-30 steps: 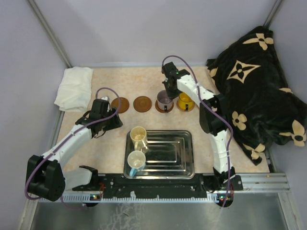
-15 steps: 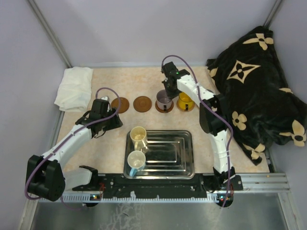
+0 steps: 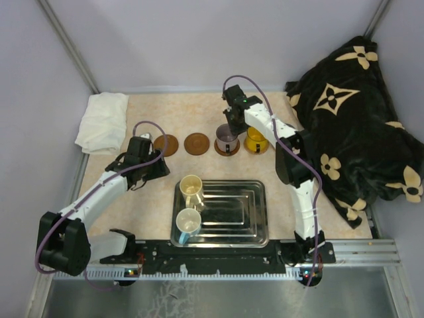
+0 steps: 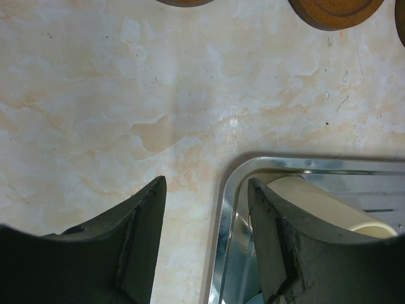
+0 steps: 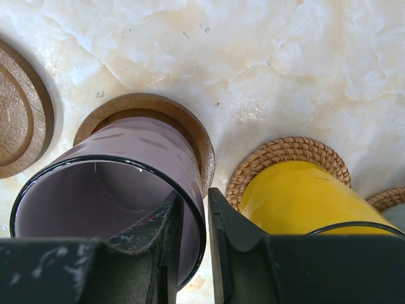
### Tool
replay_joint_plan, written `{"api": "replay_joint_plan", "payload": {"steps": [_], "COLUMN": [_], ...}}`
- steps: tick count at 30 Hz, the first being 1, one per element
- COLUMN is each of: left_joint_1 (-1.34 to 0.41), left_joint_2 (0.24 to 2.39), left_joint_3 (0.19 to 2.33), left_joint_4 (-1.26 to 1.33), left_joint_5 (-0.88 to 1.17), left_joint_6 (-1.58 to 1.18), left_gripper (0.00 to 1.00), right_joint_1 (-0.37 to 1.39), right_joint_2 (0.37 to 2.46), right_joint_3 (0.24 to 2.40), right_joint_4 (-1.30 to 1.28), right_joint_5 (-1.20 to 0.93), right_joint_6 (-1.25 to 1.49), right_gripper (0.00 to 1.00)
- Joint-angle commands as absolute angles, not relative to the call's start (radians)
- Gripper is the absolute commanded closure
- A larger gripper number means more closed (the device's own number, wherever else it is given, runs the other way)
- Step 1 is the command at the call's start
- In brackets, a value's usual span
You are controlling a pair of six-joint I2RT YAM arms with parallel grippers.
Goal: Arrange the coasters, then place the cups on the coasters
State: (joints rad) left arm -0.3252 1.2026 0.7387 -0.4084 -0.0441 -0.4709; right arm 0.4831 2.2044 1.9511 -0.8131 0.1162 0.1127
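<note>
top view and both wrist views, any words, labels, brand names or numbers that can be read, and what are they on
None: no word, number or label can be read in any view.
black blanket: only tan flower and star motifs, no letters legible.
mauve cup, yellow cup, steel tray: plain, no print showing.

The top camera looked down from behind the arm bases (image 3: 66, 248) over the whole worktop (image 3: 185, 112). Wrist cameras faced down, close; the right shared its mauve cup (image 5: 126, 164).
</note>
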Motion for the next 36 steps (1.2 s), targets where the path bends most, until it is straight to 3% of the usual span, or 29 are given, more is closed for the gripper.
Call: {"api": "replay_joint_plan", "payload": {"steps": [1,11,23,26,29,36], "left_joint_1": [-0.330,-0.331,-0.331,-0.331,-0.331,-0.331], "left_joint_2": [1.206,1.188,1.160,1.151,1.141,1.107], "left_joint_3": [0.757,0.748,0.750,0.750,0.746,0.738], "left_joint_4": [-0.382,-0.382,-0.390,-0.394,-0.396,-0.412], "left_joint_5": [-0.044,-0.046,-0.045,-0.042,-0.041,-0.045], "left_joint_6": [-0.463,-0.463,-0.460,-0.461,-0.465,-0.464], "left_gripper": [0.39,0.39,0.39,0.39,0.39,0.39], "right_joint_1": [0.482,0.485,0.525,0.567,0.626,0.791], "right_joint_2": [2.154,2.126,2.055,1.982,1.872,1.565], "right_joint_3": [1.981,2.037,2.127,2.069,1.950,1.521], "right_joint_4": [-0.783,-0.785,-0.821,-0.808,-0.767,-0.670], "right_joint_5": [0.127,0.148,0.241,0.290,0.326,0.327], "right_joint_6": [0.100,0.103,0.104,0.105,0.133,0.327], "right_gripper": [0.76,0.66,0.64,0.64,0.56,0.47]}}
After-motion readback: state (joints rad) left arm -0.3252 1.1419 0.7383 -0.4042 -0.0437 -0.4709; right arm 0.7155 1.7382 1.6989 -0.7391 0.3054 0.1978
